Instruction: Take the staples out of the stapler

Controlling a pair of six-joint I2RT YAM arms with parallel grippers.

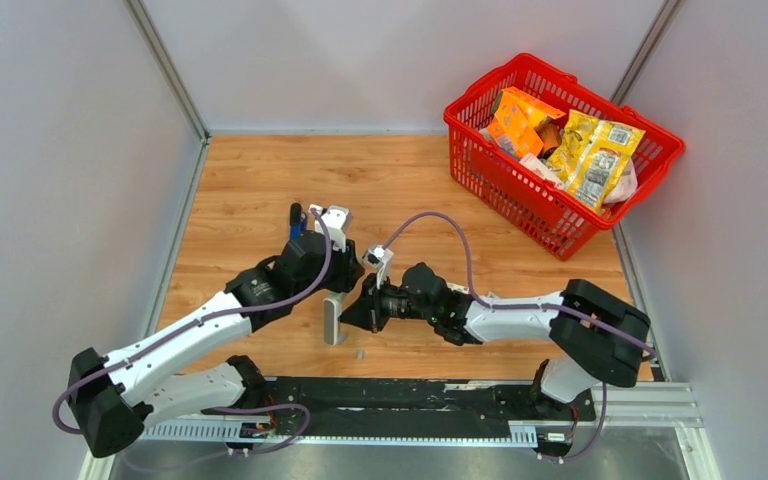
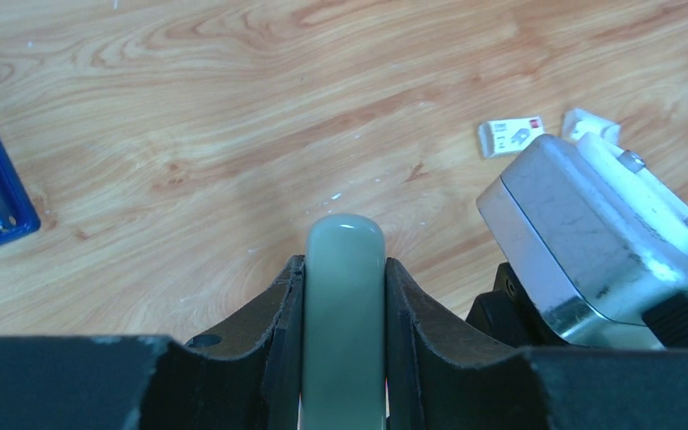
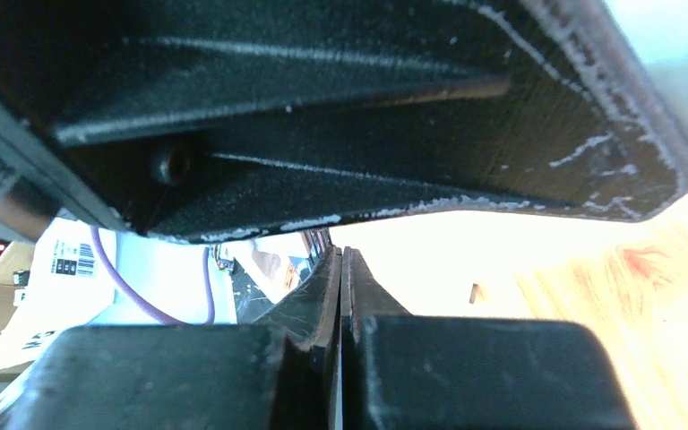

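The stapler [image 1: 333, 322] is a pale grey-green bar near the table's front middle. My left gripper [image 1: 334, 288] is shut on it. In the left wrist view the stapler's rounded end [image 2: 344, 260] sticks out between my fingers [image 2: 278, 305]. My right gripper [image 1: 352, 310] is shut, its tips right beside the stapler and the left gripper. In the right wrist view its fingers [image 3: 322, 287] are pressed together with nothing visible between them. A tiny grey bit [image 1: 360, 353], perhaps staples, lies on the wood in front of the stapler. Another grey bit, perhaps staples too, shows right beside the stapler's front end.
A blue flat object [image 1: 296, 218] and small white boxes [image 2: 511, 136] lie just beyond the left gripper. A red basket [image 1: 480, 170] of packets stands at the back right. Grey walls close the table on three sides.
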